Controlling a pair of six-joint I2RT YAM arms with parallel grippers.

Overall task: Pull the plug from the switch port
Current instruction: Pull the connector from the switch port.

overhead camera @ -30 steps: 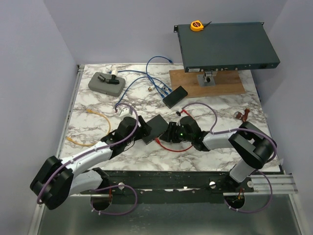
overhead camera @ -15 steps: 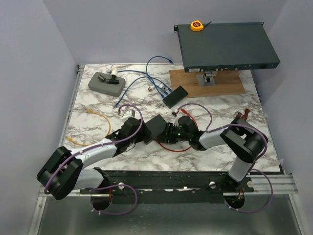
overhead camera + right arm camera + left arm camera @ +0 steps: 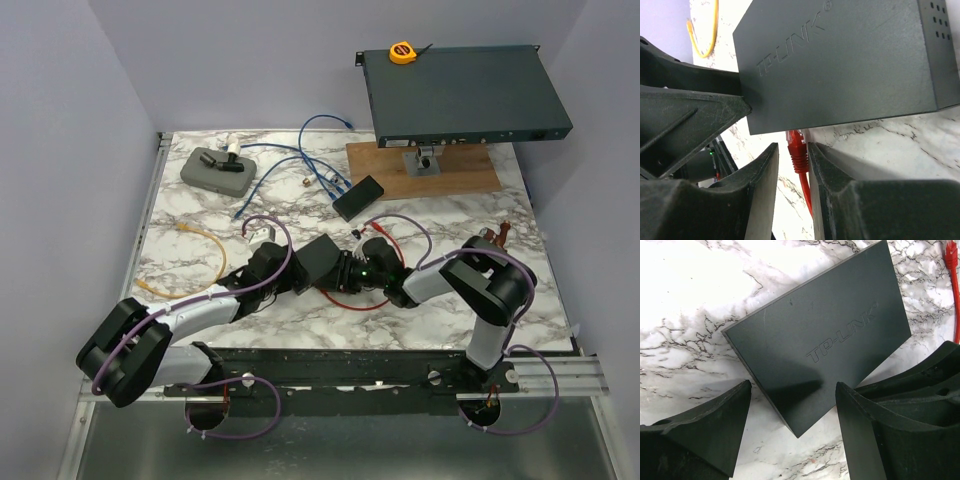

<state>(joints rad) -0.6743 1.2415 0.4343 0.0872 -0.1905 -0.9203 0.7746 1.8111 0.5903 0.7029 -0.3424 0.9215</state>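
A small black TP-LINK switch lies flat on the marble table between my two grippers. A red plug sits in a port on its edge, and its red cable loops away over the table. My right gripper straddles the plug with narrow jaws. One finger touches the plug's boot, and a slim gap shows at the other. My left gripper stands open, with a corner of the switch between its fingers.
A second black box lies behind the switch. A rack unit with a yellow tape measure stands on a wooden board at the back right. Blue cables, a grey case and a yellow cable lie to the left.
My right gripper has slid left up to the switch and its jaws have narrowed around the red plug. The left arm has moved down to the switch.
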